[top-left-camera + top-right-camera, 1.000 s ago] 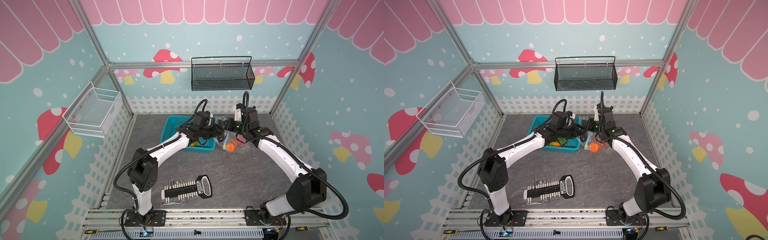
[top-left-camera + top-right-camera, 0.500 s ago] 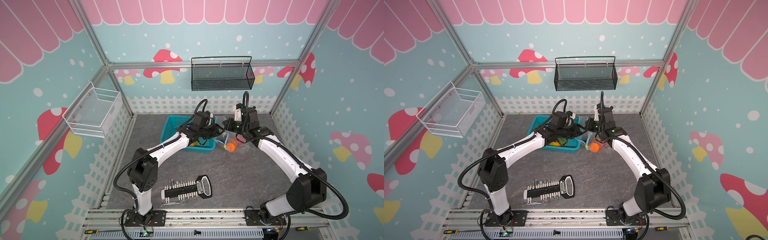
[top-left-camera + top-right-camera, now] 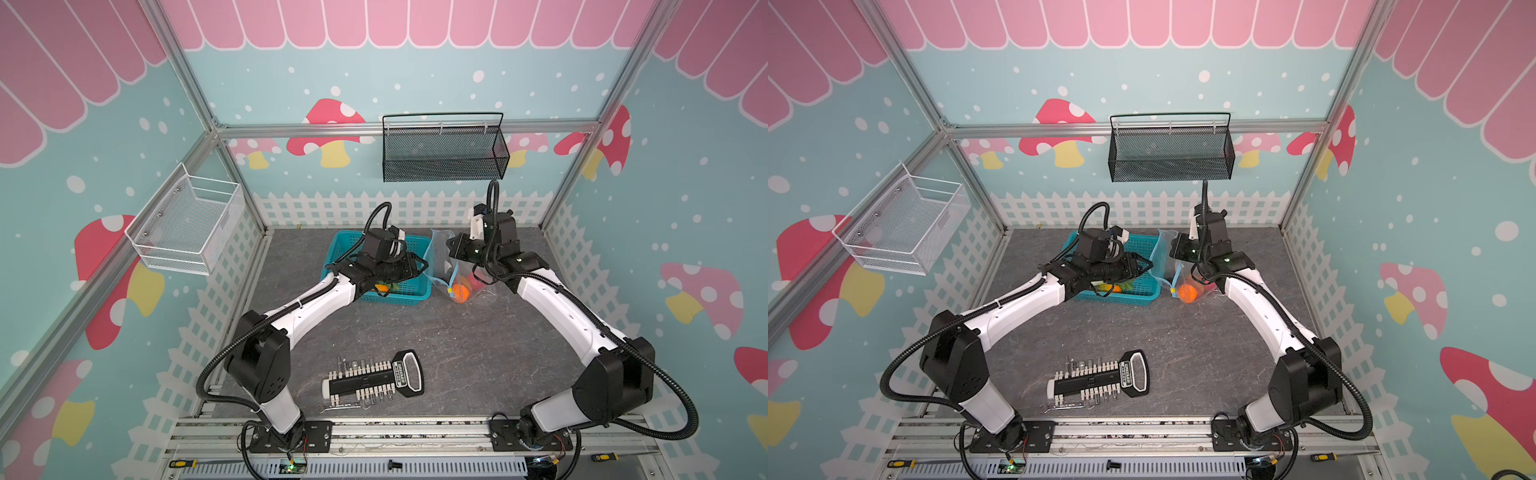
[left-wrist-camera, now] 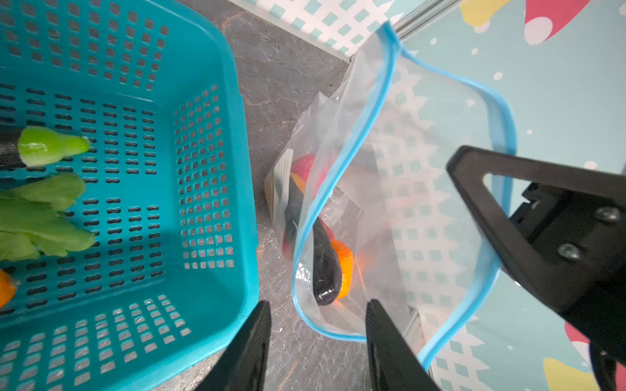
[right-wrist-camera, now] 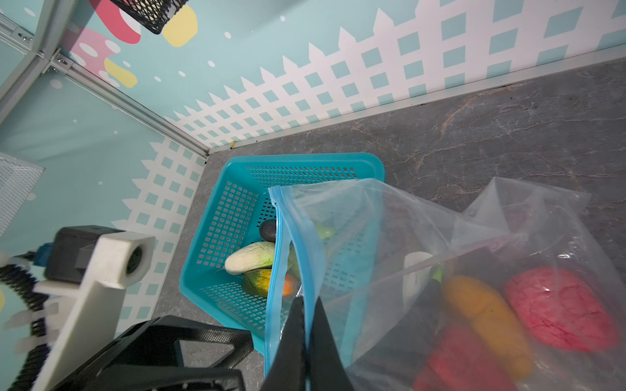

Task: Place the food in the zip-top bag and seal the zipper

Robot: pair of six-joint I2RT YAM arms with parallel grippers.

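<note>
My right gripper point(image 5: 305, 301) is shut on the light-blue zipper point(image 5: 276, 264) of the clear zip-top bag point(image 3: 440, 257) and holds its mouth up and wide. Inside the bag lie pieces of food: a dark purple one point(image 4: 325, 267), an orange one point(image 3: 459, 292) and a pink-red one point(image 5: 559, 311). My left gripper point(image 4: 318, 304) stands open and empty over the bare floor, between the bag's mouth and the teal basket point(image 4: 237, 210). More food lies in the basket: a dark eggplant with a green stem end, leafy greens point(image 4: 44, 216) and a white-green cabbage point(image 5: 250, 257).
A black holder of screwdriver bits point(image 3: 374, 380) lies on the grey floor near the front, a small wrench point(image 3: 338, 408) beside it. A black mesh basket point(image 3: 442, 153) hangs on the back wall and a white wire basket point(image 3: 187, 226) on the left wall.
My left gripper has drawn back a little from the bag's mouth toward the basket. The right gripper still holds the bag's edge in the same place.
</note>
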